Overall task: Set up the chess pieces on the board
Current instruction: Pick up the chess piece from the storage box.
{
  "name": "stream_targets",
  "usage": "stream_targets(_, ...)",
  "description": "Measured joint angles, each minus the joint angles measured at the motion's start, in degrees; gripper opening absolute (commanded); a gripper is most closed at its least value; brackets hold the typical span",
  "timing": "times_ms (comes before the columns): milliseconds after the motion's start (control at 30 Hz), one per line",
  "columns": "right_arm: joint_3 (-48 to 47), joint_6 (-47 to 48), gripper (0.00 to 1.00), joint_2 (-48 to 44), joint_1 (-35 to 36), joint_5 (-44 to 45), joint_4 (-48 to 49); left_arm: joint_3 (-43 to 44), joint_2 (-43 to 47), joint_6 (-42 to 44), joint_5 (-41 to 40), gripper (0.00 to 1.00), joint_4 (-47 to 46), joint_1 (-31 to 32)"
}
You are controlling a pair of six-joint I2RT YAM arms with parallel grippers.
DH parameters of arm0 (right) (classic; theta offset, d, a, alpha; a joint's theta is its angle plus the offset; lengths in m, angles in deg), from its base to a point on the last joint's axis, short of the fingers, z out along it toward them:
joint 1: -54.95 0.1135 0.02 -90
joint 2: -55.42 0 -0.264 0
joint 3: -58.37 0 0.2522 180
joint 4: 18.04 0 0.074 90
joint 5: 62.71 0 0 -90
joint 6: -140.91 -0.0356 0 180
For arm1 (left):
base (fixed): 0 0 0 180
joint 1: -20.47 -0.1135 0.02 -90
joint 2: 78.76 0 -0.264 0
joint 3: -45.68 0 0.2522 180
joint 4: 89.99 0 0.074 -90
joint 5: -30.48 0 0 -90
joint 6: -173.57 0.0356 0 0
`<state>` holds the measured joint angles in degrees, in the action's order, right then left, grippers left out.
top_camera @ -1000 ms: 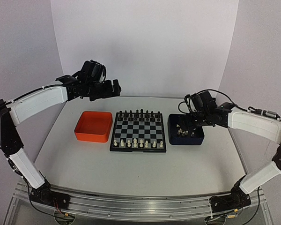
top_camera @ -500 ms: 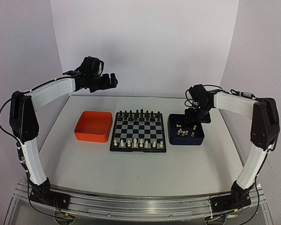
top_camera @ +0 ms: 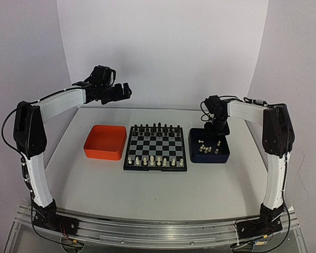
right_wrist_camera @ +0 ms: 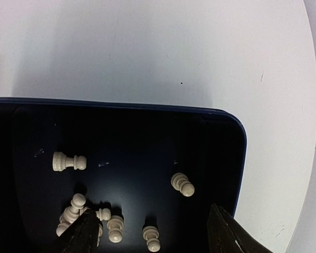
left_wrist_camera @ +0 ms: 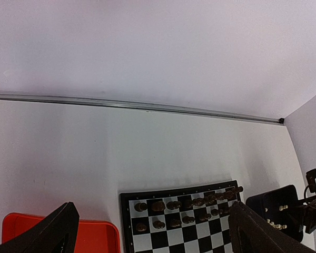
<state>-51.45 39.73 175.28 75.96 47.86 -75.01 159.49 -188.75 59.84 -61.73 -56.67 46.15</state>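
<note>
- My right pincer hangs over the blue tray and points down into it. Its jaws stand apart, with nothing between them.
- Loose white pieces lie on the tray floor below this pincer.
- One piece lies on its side out ahead of one finger, and another stands upright ahead of the other finger.
- A small heap sits right at the first finger's tip. I cannot tell whether that tip touches it.
- Two more pieces lie in the gap between the fingers.
- The board lies just beside the tray, on the side toward my left arm.
- More white pieces stand along the board's near edge, and the black pieces stand along its far edge.
- My left pincer is held high above the table, well away from the board. Its jaws are spread wide and it is empty.
- From that wrist, the board's far rows show below, in the gap between the fingers.
- The orange tray sits beside the board, under the left pincer's left finger.
</note>
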Motion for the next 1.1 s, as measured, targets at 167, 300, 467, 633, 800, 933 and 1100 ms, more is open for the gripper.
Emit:
stream_targets(167,-2.3,0.9,0.63,3.1,-1.2,0.0,-1.2,0.0,-1.3,0.0,0.2,1.00,-0.1,-0.3)
stream_targets(300,-3.7,1.9,0.57,5.3,-1.7,0.0,-2.2,0.0,-1.8,0.0,0.2,1.00,-0.1,-0.4)
stream_targets(467,-5.5,2.9,0.53,7.2,-1.9,0.0,-3.2,0.0,-1.9,0.0,0.2,1.00,-0.1,-0.4)
stream_targets(633,-6.6,3.6,0.49,8.4,-1.9,0.2,-3.8,0.0,-2.0,0.0,0.6,1.00,-0.1,-0.6)
stream_targets(800,-6.6,3.7,0.45,8.6,-1.9,0.6,-4.6,0.0,-2.1,0.0,0.7,1.00,-0.1,-0.6)
stream_targets(933,-6.6,3.7,0.44,8.6,-1.9,0.7,-5.0,0.0,-2.6,0.0,1.0,1.00,-0.1,-0.7)
stream_targets(1100,-6.6,3.7,0.41,8.6,-1.9,0.7,-5.6,0.0,-2.8,0.0,1.2,1.00,-0.1,-0.8)
